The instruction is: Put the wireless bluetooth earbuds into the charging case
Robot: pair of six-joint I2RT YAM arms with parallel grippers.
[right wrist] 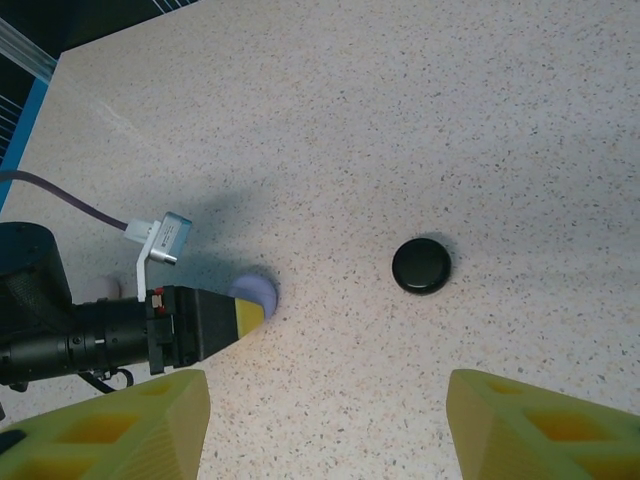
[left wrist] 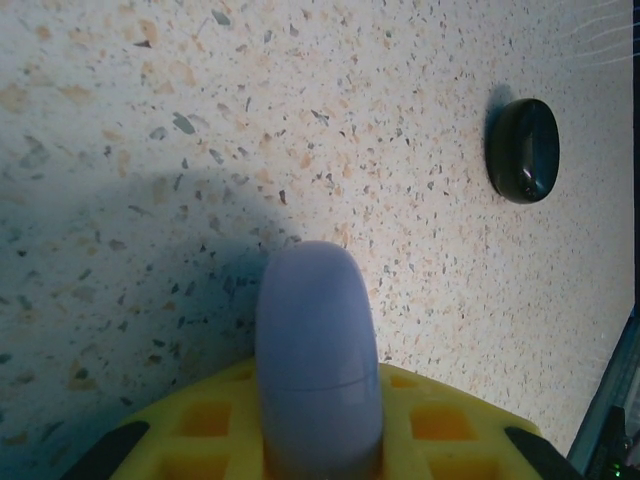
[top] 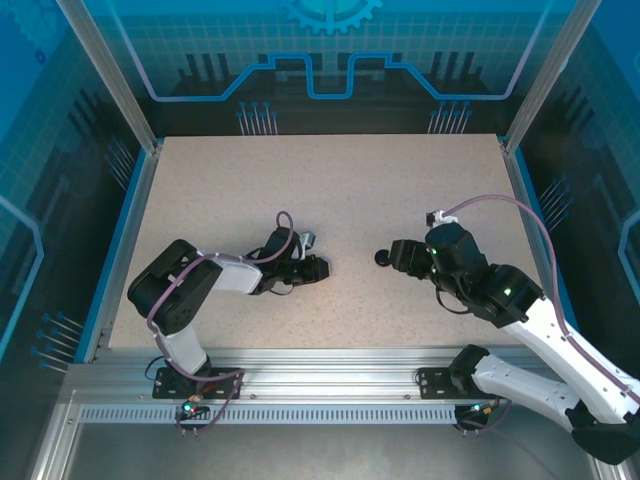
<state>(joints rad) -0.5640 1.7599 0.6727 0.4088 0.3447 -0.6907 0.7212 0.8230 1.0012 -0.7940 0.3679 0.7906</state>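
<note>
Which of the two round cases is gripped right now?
The lavender case, clamped in the left gripper; the black case lies free on the table.

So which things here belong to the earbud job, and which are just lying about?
Job: lavender case, held by the left gripper; black case, on the table; right gripper, open.
Not the job: left arm's cable and white plug.

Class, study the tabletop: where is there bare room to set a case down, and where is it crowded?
Bare: the far half of the table, behind everything, up to the rear edge; also the centre strip along the near edge. Crowded: the middle, where the left gripper, holding the lavender case, faces the black case and the open right gripper.
</note>
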